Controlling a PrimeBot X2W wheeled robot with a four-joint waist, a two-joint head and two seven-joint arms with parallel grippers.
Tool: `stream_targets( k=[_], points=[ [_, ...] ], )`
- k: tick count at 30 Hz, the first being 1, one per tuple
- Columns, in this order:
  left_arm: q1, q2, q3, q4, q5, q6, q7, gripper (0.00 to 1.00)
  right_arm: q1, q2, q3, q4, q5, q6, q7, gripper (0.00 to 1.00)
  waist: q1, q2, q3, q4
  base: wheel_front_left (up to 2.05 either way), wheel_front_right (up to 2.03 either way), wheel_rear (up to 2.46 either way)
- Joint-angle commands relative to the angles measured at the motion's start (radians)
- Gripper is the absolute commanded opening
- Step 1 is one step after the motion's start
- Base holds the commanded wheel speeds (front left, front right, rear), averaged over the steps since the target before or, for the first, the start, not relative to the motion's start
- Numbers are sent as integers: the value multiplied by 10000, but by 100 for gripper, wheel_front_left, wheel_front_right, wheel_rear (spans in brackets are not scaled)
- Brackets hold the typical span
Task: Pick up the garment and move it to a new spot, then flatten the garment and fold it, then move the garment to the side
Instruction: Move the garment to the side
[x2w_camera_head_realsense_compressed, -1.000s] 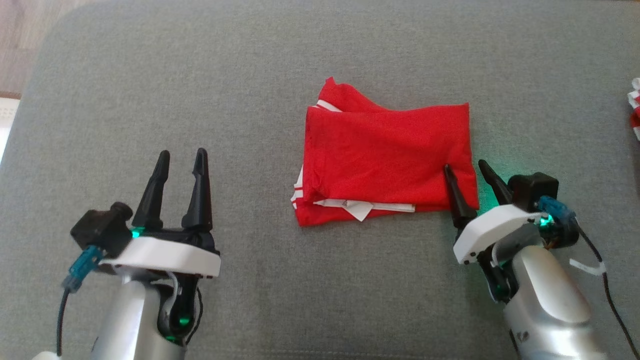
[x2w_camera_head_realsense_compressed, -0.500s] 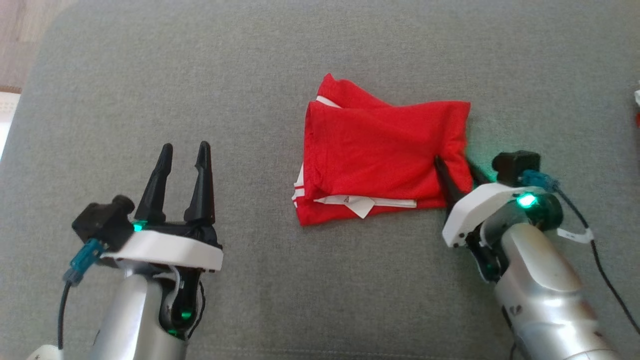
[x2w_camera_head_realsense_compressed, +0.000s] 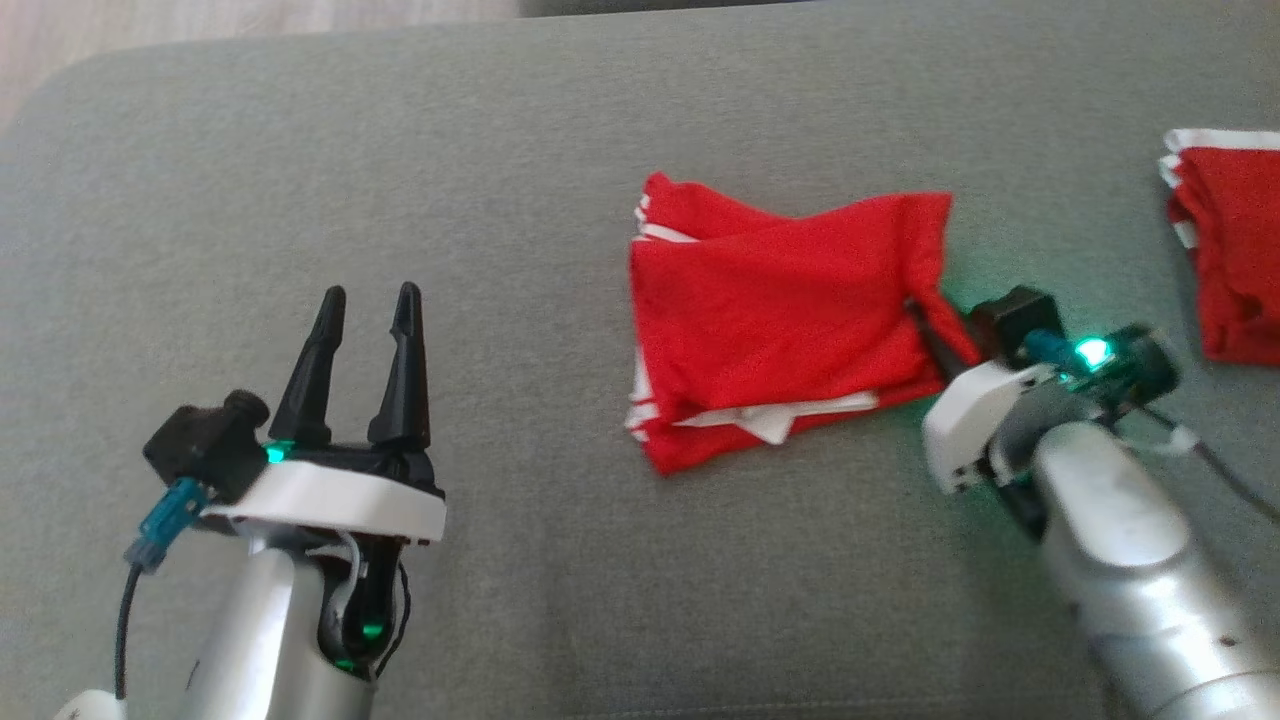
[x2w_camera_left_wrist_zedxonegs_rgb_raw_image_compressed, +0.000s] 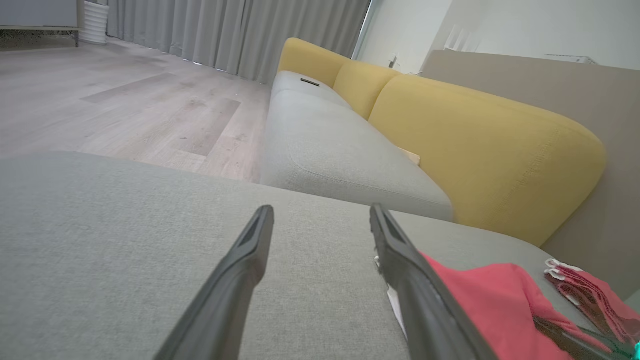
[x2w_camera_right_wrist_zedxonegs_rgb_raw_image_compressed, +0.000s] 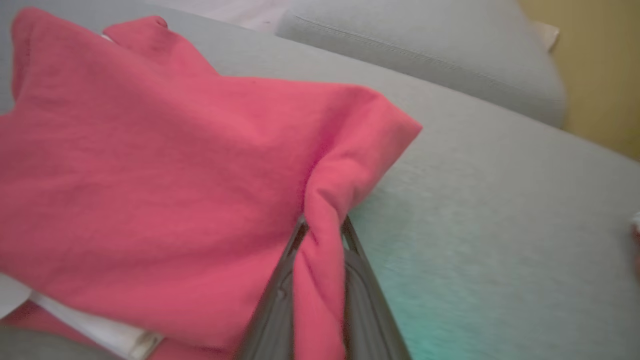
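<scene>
One broad grey fabric cushion (x2w_camera_head_realsense_compressed: 500, 150) carries everything. Near its middle, somewhat toward the right side, lies the red garment with white stripe trim (x2w_camera_head_realsense_compressed: 770, 320), stacked in several flat layers with a white lining showing along its near side. Judged from that neat stack, the pick-up, flattening and folding look done, and what seems left is the last step, moving it aside. Its long axis runs left to right, roughly parallel to the cushion's far edge. The striped hems point toward the cushion's left side, the layered openings face the near edge, and the right end is gathered into a raised pucker that points toward the right.

Well apart from it, further toward the cushion's right side, sits a second folded red cloth with white stripes (x2w_camera_head_realsense_compressed: 1225, 260), which may mark where finished pieces go.

Smaller again, the left claw (x2w_camera_head_realsense_compressed: 370, 293) hovers over the near left part of the cushion, its fingers spread wide and holding nothing. The right claw (x2w_camera_right_wrist_zedxonegs_rgb_raw_image_compressed: 322, 225) is pinched tight on that pucker at the red garment's right edge, with a ridge of cloth squeezed between its two fingers.
</scene>
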Motion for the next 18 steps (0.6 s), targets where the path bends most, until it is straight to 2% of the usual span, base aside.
stream_targets(
  k=[1, 9, 14, 18],
  points=[
    [-325, 104, 243, -408, 8, 49, -53, 100, -519, -493, 312, -578, -283, -9, 106, 0, 0, 0, -14, -238, 0, 0, 0],
    [-475, 104, 154, -509, 40, 54, -53, 100, -918, -2984, 1031, -1878, -336, -9, 906, 0, 0, 0, 306, -796, 0, 0, 0],
    [-693, 104, 145, -501, 84, 6, -53, 100, -1211, -4600, 880, -2369, -28, -9, 1442, 0, 0, 0, 644, -894, 0, 0, 0],
    [-834, 104, 150, -505, 115, -44, -53, 100, -1276, -5597, 498, -2527, 50, -9, 1921, 0, 0, 0, 921, -876, 0, 0, 0]
  ],
)
